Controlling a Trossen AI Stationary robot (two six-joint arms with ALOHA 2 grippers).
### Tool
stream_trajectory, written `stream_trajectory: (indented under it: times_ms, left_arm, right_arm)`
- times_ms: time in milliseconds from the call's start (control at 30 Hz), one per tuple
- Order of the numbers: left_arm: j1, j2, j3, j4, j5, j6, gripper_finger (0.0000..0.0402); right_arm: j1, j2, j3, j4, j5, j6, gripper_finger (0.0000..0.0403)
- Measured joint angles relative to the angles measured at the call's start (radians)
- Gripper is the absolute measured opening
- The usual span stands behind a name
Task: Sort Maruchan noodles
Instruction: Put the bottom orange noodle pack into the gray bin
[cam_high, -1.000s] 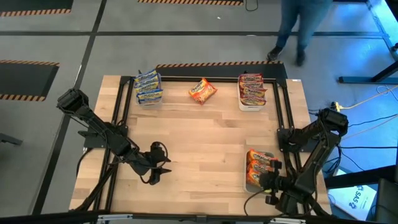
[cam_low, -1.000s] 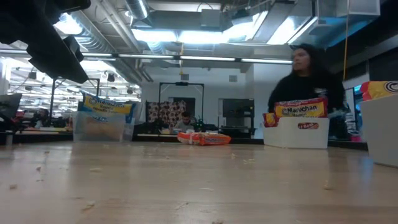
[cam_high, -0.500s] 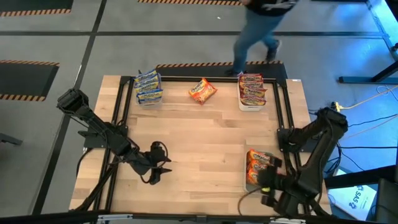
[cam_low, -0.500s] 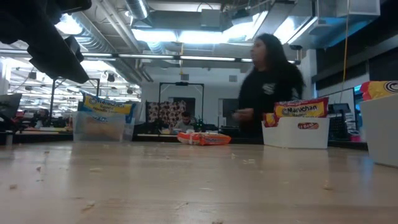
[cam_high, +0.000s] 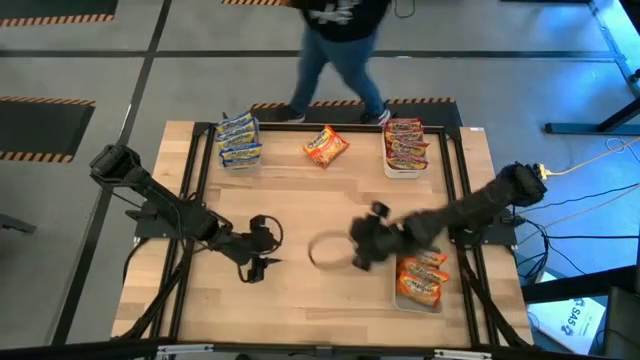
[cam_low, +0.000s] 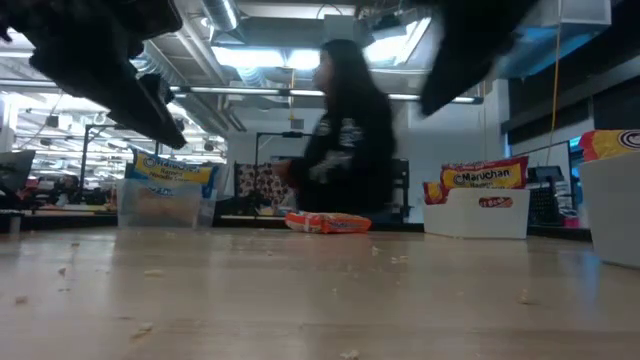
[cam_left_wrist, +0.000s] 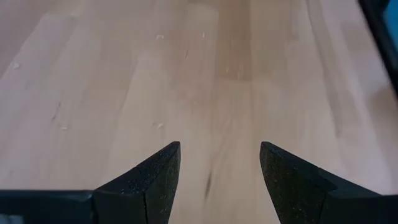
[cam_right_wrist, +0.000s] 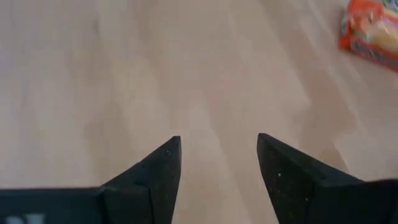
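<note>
Sorting looks nearly done. Nearest, the orange tub (cam_high: 417, 293) is loaded. Beside it the right gripper (cam_high: 362, 243) is empty, fingers apart; same for the left gripper (cam_high: 262, 243). Beyond them, one loose orange packet (cam_high: 325, 146) remains between the blue stack (cam_high: 238, 140) and the red tub (cam_high: 405, 170).

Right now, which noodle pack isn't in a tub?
The orange pack at the table's far edge: it lies loose on the wood between the blue and red stacks, both in tubs.
</note>
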Motion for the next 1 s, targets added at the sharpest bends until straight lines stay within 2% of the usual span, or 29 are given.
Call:
stream_trajectory:
  times_ms: [100,167,333,633,833,1000]
  left_arm:
    - [0.032,-0.030,0.001,-0.027,0.009,0.066,0.0215]
    - [0.054,-0.053,0.000,-0.051,-0.025,0.120,0.0215]
    - [0.109,-0.094,0.000,-0.066,-0.068,0.202,0.0215]
    - [0.202,-0.115,-0.061,-0.035,-0.063,0.229,0.0215]
    - [0.236,-0.181,-0.115,-0.034,-0.061,0.246,0.0215]
    - [0.292,-0.224,-0.177,0.099,-0.061,0.317,0.0215]
  right_arm:
    - [-0.145,0.000,-0.067,0.215,-0.079,-0.131,0.0195]
    - [-0.229,0.000,-0.099,0.328,-0.138,-0.194,0.0195]
    - [-0.366,0.000,-0.150,0.534,-0.260,-0.259,0.0195]
    - [-0.496,0.013,-0.152,0.588,-0.248,-0.302,0.0195]
    - [-0.559,0.078,-0.151,0.628,-0.247,-0.306,0.0195]
    - [-0.646,0.152,-0.151,0.747,-0.279,-0.313,0.0195]
